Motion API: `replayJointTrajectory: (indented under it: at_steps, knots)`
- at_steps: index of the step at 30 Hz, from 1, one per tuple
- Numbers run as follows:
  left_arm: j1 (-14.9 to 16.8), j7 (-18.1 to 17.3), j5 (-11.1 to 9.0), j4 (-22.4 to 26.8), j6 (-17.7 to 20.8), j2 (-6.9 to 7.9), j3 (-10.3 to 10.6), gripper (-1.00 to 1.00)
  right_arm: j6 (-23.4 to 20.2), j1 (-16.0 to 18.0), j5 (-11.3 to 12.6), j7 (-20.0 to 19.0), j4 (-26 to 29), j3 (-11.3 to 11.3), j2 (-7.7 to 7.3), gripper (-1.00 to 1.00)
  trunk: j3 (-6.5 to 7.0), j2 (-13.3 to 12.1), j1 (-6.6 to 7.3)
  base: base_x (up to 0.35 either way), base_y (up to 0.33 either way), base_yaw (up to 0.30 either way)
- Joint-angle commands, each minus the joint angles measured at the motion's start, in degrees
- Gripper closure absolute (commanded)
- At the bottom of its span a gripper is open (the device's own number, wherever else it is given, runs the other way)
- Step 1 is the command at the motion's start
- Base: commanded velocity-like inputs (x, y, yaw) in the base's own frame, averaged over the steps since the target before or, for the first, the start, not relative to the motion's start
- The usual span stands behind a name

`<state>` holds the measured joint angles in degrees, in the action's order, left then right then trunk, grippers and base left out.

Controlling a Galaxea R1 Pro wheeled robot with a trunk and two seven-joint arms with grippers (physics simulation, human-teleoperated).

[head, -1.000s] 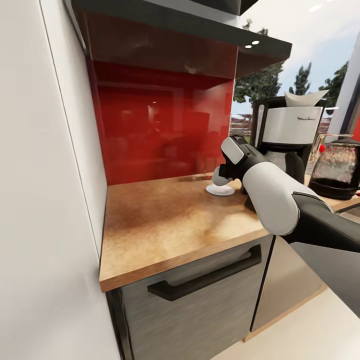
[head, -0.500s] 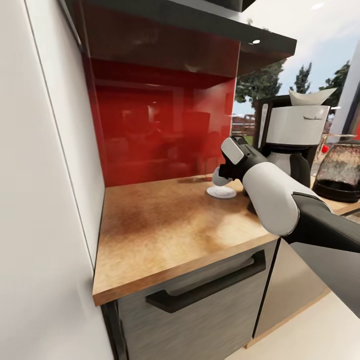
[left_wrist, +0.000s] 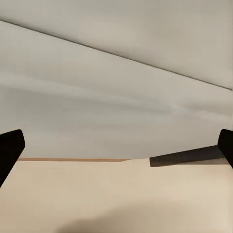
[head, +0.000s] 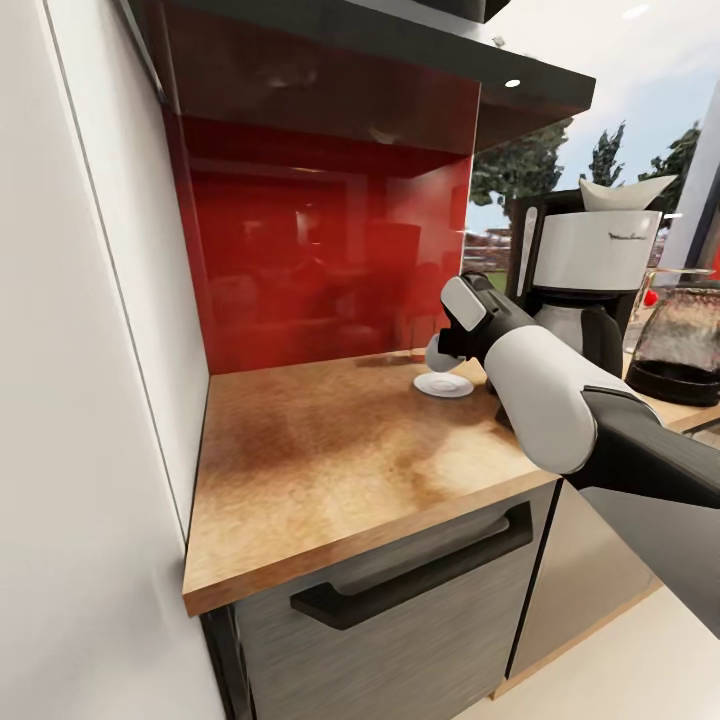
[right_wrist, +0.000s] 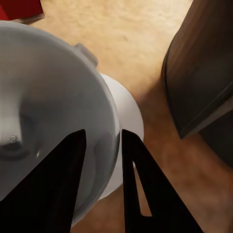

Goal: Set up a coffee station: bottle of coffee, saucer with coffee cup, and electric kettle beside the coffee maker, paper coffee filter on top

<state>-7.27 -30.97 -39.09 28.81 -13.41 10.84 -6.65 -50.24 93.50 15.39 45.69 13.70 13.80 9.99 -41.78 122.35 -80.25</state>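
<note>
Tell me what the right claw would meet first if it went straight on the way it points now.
Probably the saucer. The right claw is shut on the cup rim and points down at the saucer, which lies just beyond the cup on the countertop. Whether the cup touches it is unclear.

The right arm (head: 545, 395) is showing a glossy white rounded shell, a black forearm section, and flat black gripper fingers (right_wrist: 138, 187).
</note>
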Motion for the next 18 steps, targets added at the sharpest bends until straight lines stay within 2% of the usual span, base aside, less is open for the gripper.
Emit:
replayJointTrajectory:
  at_steps: [1, 8, 18]
  knots:
    - [-0.01, -0.32, -0.46, 0.03, 0.13, 0.00, -0.01, -1.00, -0.08, 0.02, 0.61, 0.46, 0.09, -0.08, 0.01, 1.00, -0.05, 0.02, 0.01, 0.000, 0.000, 0.000]
    - [-0.01, -0.32, -0.46, 0.03, 0.13, 0.00, -0.01, -1.00, -0.08, 0.02, 0.61, 0.46, 0.09, -0.08, 0.01, 1.00, -0.05, 0.02, 0.01, 0.000, 0.000, 0.000]
    - [-0.02, -0.32, -0.46, 0.02, 0.14, -0.36, -0.03, -1.00, -0.60, 0.26, 0.53, 1.03, -0.29, -3.43, 0.01, 1.00, -0.05, 0.02, 0.01, 0.000, 0.000, 0.000]
